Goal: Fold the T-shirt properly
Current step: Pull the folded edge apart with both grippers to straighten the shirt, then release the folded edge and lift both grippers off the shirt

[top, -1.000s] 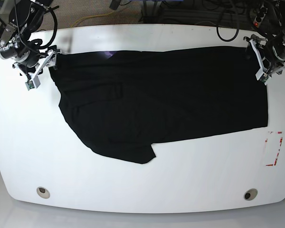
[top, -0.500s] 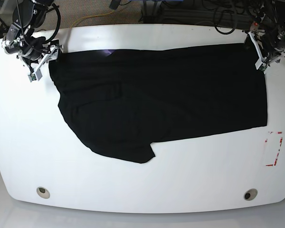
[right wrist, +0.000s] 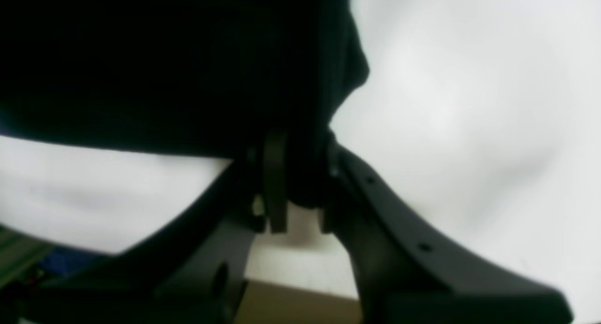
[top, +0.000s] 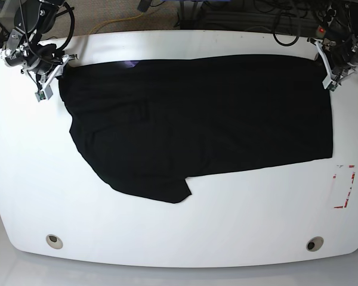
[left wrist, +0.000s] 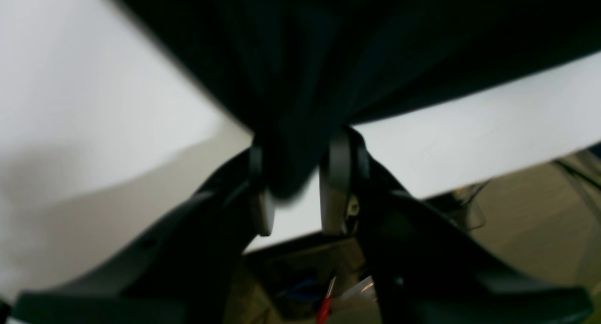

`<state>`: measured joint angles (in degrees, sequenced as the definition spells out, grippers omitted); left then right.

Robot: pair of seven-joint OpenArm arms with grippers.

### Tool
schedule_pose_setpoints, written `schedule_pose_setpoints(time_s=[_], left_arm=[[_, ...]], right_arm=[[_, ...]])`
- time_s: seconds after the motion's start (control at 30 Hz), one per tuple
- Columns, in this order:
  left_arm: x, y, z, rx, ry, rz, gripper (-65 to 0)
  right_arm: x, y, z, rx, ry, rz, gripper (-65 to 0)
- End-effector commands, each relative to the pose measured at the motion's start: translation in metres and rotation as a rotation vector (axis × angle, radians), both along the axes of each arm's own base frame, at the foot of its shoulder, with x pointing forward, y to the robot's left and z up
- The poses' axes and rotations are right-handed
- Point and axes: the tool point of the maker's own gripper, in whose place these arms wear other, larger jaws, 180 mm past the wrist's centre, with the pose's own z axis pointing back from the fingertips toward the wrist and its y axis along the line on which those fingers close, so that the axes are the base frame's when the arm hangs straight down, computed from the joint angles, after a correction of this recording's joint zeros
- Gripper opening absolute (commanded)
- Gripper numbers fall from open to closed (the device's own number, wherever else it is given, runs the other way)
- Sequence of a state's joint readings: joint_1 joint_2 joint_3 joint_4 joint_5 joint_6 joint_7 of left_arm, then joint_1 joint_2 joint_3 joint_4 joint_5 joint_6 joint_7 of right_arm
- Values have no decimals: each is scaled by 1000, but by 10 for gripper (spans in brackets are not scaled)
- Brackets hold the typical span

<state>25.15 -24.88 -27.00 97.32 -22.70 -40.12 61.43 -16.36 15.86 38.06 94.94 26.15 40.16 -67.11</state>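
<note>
The T-shirt (top: pixel 197 119) lies spread flat on the white table (top: pixel 179 232), plain black side up, its long axis running between the two grippers at the table's far edge. The left gripper (left wrist: pixel 293 192) sits at the far corner of the cloth on the base view's right (top: pixel 331 74), with the arm reaching in from beyond the table edge and the dark fingers (top: pixel 327 70) pointing nearly straight down on the shirt's corner. In the left wrist view its jaws stand narrowly apart with a bunched fold of black cloth (left wrist: pixel 291 127) pinched between them; the fabric fans out ahead of the gripper and white table surface shows on either side of it. The right gripper (right wrist: pixel 298 188) sits at the opposite far corner, on the base view's left (top: pixel 51 74), its arm likewise coming in from past the table edge and its fingers pointing nearly straight down on the cloth's corner. In the right wrist view its jaws are drawn close together on a thick tuck of black fabric (right wrist: pixel 305 164), which spreads ahead of and to one side of the gripper, with bare table to the other side. Between the grippers the shirt's far edge runs nearly straight. The near edge slopes, and a sleeve (top: pixel 167 190) projects toward the table's near side, well away from both grippers. A red-and-white marked rectangle (top: pixel 343 187) lies on the table, apart from the shirt's near corner below the left gripper.
</note>
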Motion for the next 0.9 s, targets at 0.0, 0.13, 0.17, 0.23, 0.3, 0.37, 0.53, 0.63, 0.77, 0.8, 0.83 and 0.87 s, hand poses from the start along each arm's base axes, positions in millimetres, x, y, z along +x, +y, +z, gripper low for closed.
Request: schedule_pose_setpoints(time_s=[0.0,0.13,0.17,0.23,0.3,0.37,0.53,0.63,0.77,0.8,0.83,0.87], left_arm=[[1,14,9,55,0,-10,-507],[2,22,12,79,6,-17,-507],[2,24,13,83,8,-19,-506],[-2,23,12,84,16,-23,-506],[-1,20,15,84,7,-34,-504],[3,17,21,93,-16,-52,-503],[11,10,45,159,-39,-104,-418],[21,1,63,198,-80,-138,-374],[34,-13,65,162,-131,-118,-368],[39,-16,66,156,-146,-111,-368],[42,-18,66,149,-154,-107,-368],[45,-24,65,136,-160,-105,-367]], right_arm=[[2,-16,14,-44,-20,11,-549],[-6,-21,16,-40,-9,23,-545],[-7,-21,16,-35,-9,25,-530],[-10,-21,16,-31,-5,23,-463],[-15,-21,15,-31,4,23,-327],[-15,-21,21,-50,-11,35,-209],[-5,-8,53,-120,-94,109,-89],[5,-3,69,-151,-148,140,-97],[30,0,81,-152,-213,142,-95],[37,-2,82,-146,-225,133,-95],[41,-2,81,-137,-231,128,-95],[49,0,80,-123,-239,128,-95]])
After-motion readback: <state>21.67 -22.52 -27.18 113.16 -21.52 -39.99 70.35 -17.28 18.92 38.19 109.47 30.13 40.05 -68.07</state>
